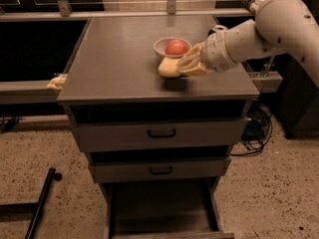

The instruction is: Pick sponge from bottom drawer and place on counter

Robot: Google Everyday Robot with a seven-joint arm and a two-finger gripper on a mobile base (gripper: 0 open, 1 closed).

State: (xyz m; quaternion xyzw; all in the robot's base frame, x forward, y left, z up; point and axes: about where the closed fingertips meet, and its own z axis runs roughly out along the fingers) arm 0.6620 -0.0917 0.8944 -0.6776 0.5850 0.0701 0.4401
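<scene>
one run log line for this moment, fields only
gripper: opening around sponge | sponge: at counter level, beside white bowl | bottom drawer: open | release: under way

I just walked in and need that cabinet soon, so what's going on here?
The robot's gripper is letting go of the yellow sponge, which appears to be just above the counter, right beside a white bowl with a red fruit in it. The bottom drawer stands pulled out. The sponge is being set down.
</scene>
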